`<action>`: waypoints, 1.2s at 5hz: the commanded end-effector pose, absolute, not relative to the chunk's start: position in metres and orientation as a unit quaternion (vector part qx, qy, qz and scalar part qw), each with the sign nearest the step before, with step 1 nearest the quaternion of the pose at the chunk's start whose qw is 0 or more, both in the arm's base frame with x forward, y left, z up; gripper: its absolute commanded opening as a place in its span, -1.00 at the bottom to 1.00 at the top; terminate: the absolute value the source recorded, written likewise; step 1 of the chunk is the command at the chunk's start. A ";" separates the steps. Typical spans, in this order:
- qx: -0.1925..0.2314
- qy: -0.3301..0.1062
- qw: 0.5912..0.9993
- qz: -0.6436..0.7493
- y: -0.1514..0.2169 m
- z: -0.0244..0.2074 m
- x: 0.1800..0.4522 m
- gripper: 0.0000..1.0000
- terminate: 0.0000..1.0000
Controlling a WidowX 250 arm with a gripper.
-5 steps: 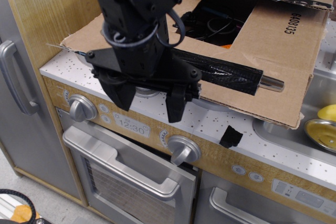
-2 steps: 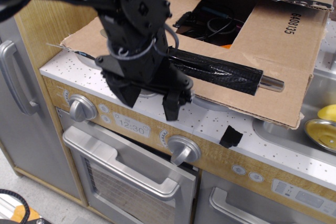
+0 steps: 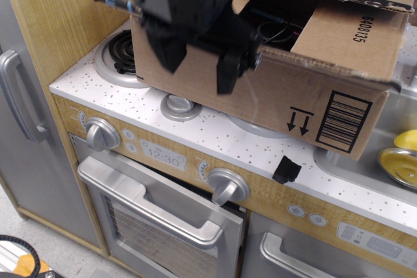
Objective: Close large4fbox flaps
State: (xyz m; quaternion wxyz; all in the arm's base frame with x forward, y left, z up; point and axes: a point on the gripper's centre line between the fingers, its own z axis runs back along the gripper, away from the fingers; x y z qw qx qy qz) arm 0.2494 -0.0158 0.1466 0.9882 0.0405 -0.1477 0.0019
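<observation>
I'm looking at a play kitchen: toy stove [image 3: 166, 180] with knobs, burner [image 3: 120, 53], speckled counter [image 3: 215, 138], sink [image 3: 397, 118].

The black hand [image 3: 199, 63], fingers spread, hangs against the large4fbox [image 3: 313, 105] front wall on the stove top [image 3: 215, 138].

The large4fbox [image 3: 313, 83] reads "6408135"; oven clock [image 3: 163, 159] "12:30".

counter [image 3: 215, 136]: white, speckled | burner [image 3: 120, 53]: coiled, at the left | oven door [image 3: 163, 222]: silver handle, below two knobs | clock panel [image 3: 163, 156]: reads 12:30 | sink [image 3: 391, 128]: at the right | side panel [image 3: 52, 24]: wood-grain | fridge door [image 3: 26, 161]: grey
</observation>
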 end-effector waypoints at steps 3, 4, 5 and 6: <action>0.008 -0.198 0.969 -0.145 -0.014 0.173 0.352 1.00 -1.00; -0.012 -0.199 0.966 -0.163 -0.011 0.164 0.371 1.00 -1.00; -0.044 -0.182 0.970 -0.154 -0.006 0.139 0.383 1.00 -1.00; -0.070 -0.187 0.969 -0.142 -0.002 0.123 0.383 1.00 1.00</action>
